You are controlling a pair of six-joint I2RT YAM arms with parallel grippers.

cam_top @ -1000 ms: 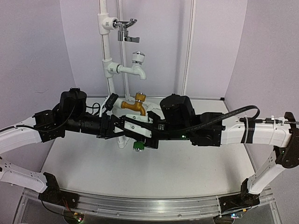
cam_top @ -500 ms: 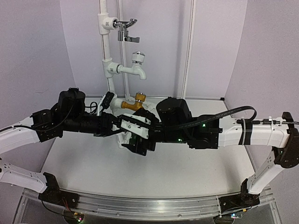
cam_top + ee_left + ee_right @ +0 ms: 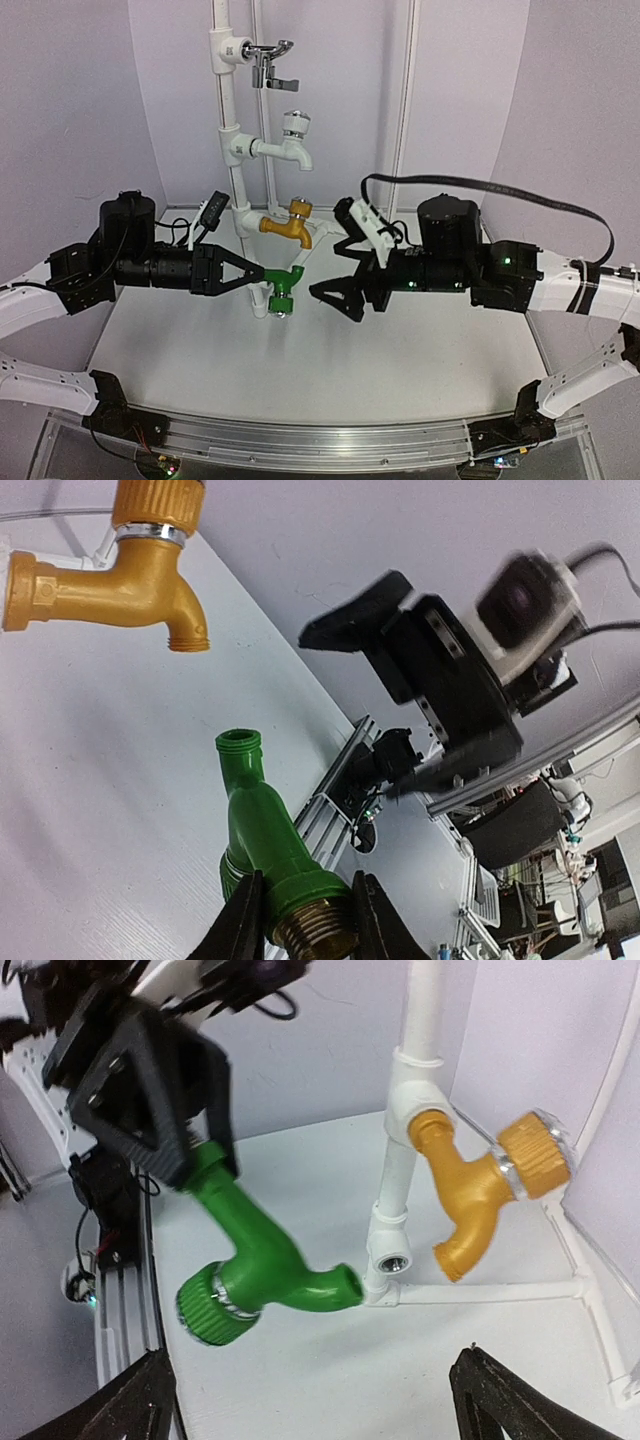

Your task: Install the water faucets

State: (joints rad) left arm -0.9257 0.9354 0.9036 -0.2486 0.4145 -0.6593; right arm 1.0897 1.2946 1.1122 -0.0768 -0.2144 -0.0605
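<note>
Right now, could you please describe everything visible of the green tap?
The bright-green plastic-looking tap has a bent spout with a threaded mouth, a ribbed knob ringed in silver, and a brass-coloured threaded inlet. The left end effector is shut on the inlet end, holding it off the table with its spout beside the white pipe stand; contact there is unclear.

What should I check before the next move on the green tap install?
1. Grip: left gripper shut on green tap: ok.
2. Handover: right gripper open, apart from the tap: ok.
3. Target: lower pipe socket empty: ok.
4. Orientation: threaded end facing that socket: not ok. It points back into the left gripper, and the spout faces the socket.
5. Hold firm enough for screwing: cannot tell.
</note>
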